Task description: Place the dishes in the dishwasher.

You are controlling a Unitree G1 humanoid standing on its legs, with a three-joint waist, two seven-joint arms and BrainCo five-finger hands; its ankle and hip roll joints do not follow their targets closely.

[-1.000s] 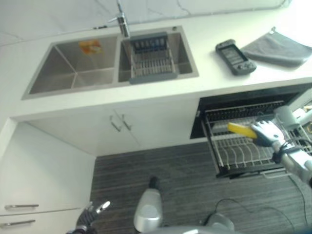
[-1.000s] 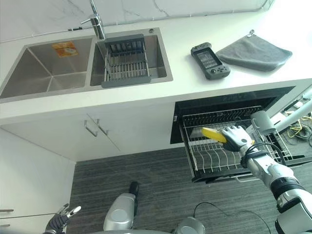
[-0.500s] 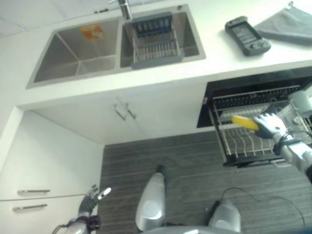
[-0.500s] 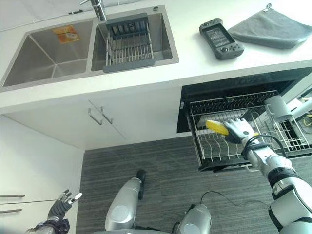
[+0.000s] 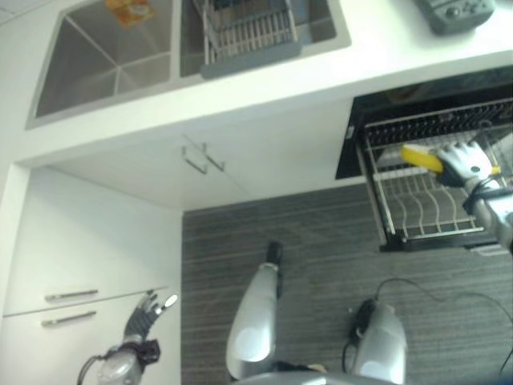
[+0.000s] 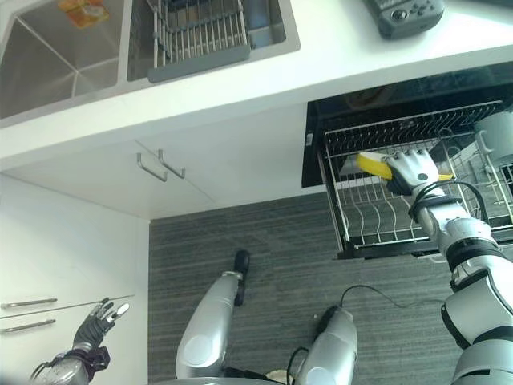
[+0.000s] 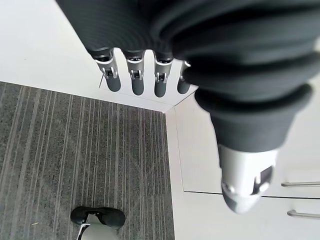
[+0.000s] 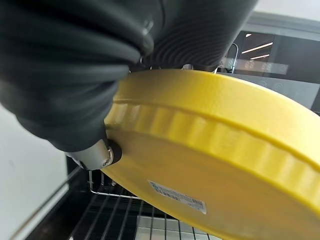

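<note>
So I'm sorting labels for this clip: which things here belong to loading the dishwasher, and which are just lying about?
Part of the job:
- yellow plate, held in the right hand
- pulled-out dishwasher rack

Just lying about:
- sink
- grey drainer basket in the sink
- dark handheld controller on the counter
- left hand, idle by the drawers

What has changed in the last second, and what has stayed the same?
Mostly the camera tipped down: the whole scene slid up the picture. The right robot hand still grips the yellow plate over the pulled-out dishwasher rack, perhaps a little further back toward the dishwasher opening. Nothing was released. The left robot hand still hangs open, low by the white drawers.
</note>
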